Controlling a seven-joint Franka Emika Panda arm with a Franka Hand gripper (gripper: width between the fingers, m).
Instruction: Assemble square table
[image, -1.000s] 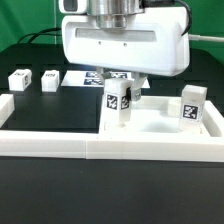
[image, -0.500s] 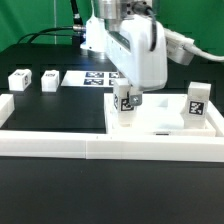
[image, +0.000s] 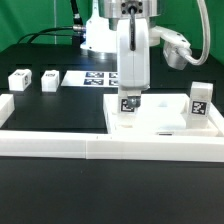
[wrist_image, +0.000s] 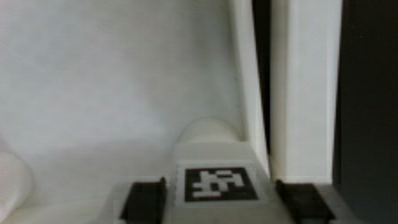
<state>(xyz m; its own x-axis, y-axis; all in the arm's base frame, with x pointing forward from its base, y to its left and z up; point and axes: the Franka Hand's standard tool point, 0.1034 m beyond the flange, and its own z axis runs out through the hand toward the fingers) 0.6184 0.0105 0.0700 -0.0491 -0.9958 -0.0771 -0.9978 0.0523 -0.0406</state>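
The gripper (image: 128, 96) is clamped on a leg block (image: 128, 108) just right of centre in the exterior view, keeping it upright at the near left corner of the square slab (image: 165, 126), most likely to line it up with a corner hole there. Whether it touches the slab, I can't tell. A second leg (image: 198, 100) stands at the exterior view's right edge, while a third leg (image: 17, 79) and a fourth leg (image: 49, 77) wait at mid-left.

leg block (image: 128, 104) on slab (image: 165, 126), marker board (image: 95, 78) behind

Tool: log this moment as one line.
tool: shut on leg block | leg block: upright over square slab | second leg block: standing on square slab
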